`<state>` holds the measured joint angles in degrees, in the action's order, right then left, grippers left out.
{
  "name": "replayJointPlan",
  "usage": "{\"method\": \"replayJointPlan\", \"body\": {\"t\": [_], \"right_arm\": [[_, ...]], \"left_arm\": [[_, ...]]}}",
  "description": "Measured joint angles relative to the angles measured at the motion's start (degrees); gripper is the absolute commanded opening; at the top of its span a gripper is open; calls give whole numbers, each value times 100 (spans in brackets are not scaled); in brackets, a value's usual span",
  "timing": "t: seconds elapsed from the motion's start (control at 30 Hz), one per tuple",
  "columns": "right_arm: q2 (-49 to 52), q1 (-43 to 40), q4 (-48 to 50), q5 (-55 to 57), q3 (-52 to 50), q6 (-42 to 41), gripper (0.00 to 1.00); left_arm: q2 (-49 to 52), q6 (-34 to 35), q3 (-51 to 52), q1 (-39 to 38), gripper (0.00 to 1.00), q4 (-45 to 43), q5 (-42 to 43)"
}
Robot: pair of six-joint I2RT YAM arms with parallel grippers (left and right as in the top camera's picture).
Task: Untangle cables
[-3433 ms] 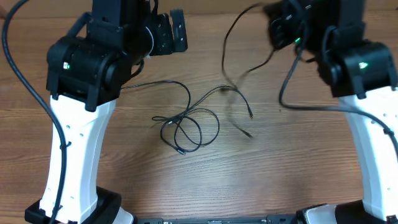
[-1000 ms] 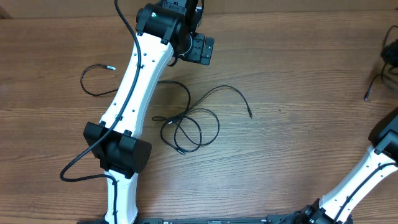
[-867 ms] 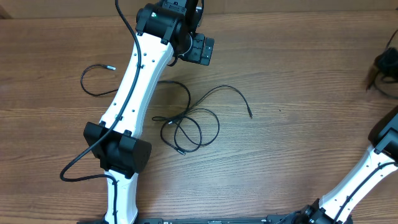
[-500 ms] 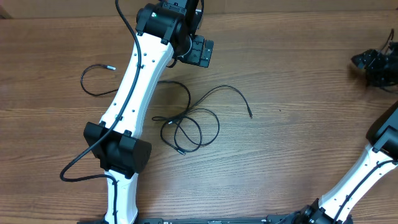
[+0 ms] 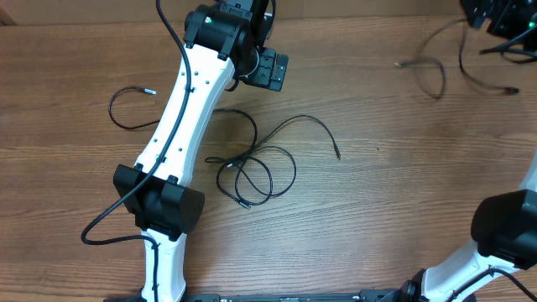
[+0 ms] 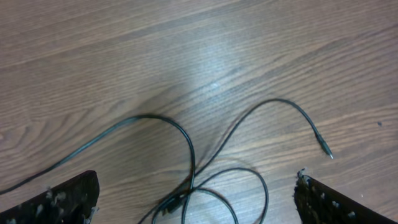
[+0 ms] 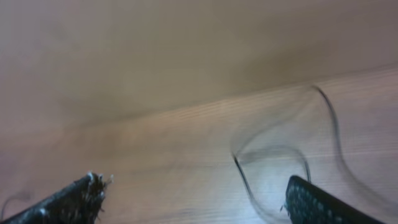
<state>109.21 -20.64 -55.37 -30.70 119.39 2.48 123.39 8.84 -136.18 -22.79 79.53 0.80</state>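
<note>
Brown wood-grain table (image 5: 403,184) fills view; soft light glare on surface.

Thin black cables (image 6: 189,155) are lying on the wooden table (image 6: 249,43) — two strands are crossing at lower middle, beside a small loop. One strand is arching rightward, ending in a plug tip (image 6: 326,152). The left gripper (image 6: 196,190) is hovering over them, its fingers (image 6: 62,199) standing wide apart.

Matt wood-grain table (image 5: 403,168); cables (image 5: 254,154) smooth blk plastic, metal tips.
</note>
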Motion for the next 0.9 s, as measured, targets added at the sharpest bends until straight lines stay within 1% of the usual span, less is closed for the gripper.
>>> {"method": "replayJointPlan", "body": {"t": [0.07, 0.13, 0.23, 0.33, 0.47, 0.7, 0.83, 0.9], "right_arm": [[85, 254, -509, -17, -35, 219, 91], [214, 511, -684, -15, -92, 358, 91], [382, 992, -697, 173, -153, 505, 96], [378, 1250, -619, 632, -164, 573, 96], [378, 1235, -695, 1012, -164, 629, 96], [380, 1331, -1082, 743, -168, 654, 96], [378, 1661, -1615, 374, -317, 673, 96], [378, 1915, -1781, 153, -525, 824, 96]], "left_arm": [[0, 2, 0, 0, 100, -59, -39], [0, 7, 0, 0, 100, -109, -61], [0, 15, 0, 0, 100, -133, -83], [0, 15, 0, 2, 100, -133, -105], [0, 13, 0, 2, 100, -164, -155], [0, 11, 0, 4, 100, -201, -317], [0, 13, 0, 4, 100, -308, -584], [0, 46, 0, 15, 100, -455, -684]]}}
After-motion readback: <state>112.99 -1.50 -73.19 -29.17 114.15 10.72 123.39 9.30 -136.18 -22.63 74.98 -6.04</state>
